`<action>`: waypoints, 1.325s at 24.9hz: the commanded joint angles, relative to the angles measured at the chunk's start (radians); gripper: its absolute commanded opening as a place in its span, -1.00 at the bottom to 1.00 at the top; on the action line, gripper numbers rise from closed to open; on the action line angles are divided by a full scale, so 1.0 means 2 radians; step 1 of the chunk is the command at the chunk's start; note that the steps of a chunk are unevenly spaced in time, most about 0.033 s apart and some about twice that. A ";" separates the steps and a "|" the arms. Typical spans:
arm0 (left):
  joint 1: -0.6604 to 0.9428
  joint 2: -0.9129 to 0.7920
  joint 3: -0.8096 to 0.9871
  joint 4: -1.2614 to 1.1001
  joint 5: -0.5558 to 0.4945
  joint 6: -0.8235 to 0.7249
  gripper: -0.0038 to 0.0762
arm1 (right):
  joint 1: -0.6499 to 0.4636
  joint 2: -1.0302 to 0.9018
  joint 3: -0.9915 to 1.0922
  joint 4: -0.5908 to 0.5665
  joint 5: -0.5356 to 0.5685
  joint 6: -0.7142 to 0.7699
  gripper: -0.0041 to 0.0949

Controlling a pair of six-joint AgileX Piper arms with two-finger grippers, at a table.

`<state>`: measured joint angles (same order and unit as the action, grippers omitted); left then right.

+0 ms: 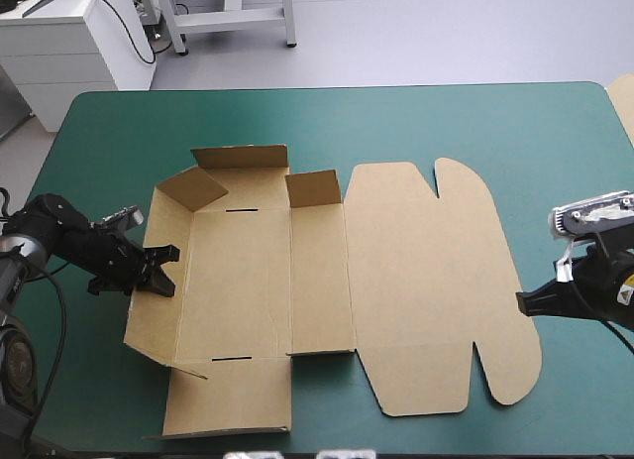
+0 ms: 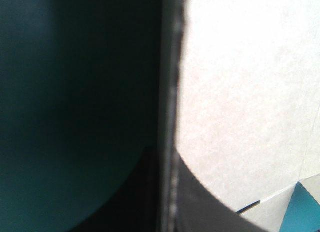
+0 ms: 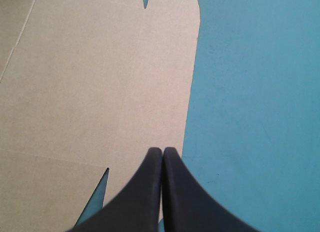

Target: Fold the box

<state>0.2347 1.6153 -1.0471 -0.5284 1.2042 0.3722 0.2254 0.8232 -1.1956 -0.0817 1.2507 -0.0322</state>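
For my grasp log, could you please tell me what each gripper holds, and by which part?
The left gripper holds the box by its raised left wall, the board's edge between its jaws. The right gripper, shut, holds nothing.

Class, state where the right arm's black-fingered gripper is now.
High view: the right gripper is on the right of the table, shut, tip at the lid edge of the brown cardboard box.
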 commanded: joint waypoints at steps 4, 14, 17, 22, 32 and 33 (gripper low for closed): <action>-0.079 -0.033 -0.107 0.068 0.046 -0.005 -0.92 | -0.003 -0.002 -0.013 -0.006 -0.003 -0.002 -0.96; -0.331 0.044 -0.370 0.351 0.040 -0.034 -0.92 | -0.003 -0.002 -0.013 -0.006 -0.003 -0.002 -0.96; -0.361 0.071 -0.407 0.398 0.022 -0.025 -0.92 | -0.003 -0.002 -0.013 -0.006 -0.003 -0.002 -0.96; -0.395 0.101 -0.430 0.466 -0.035 0.028 -0.92 | -0.003 -0.002 -0.013 -0.006 -0.003 -0.002 -0.96; -0.461 0.110 -0.430 0.505 -0.084 0.077 -0.92 | -0.003 -0.002 -0.013 -0.006 -0.003 -0.005 -0.96; -0.469 0.110 -0.429 0.521 -0.086 0.072 -0.92 | -0.003 -0.002 -0.013 -0.006 -0.003 -0.005 -0.96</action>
<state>-0.6603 1.8856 -1.8720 0.4427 1.0873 0.5107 0.2254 0.8232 -1.1956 -0.0827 1.2507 -0.0332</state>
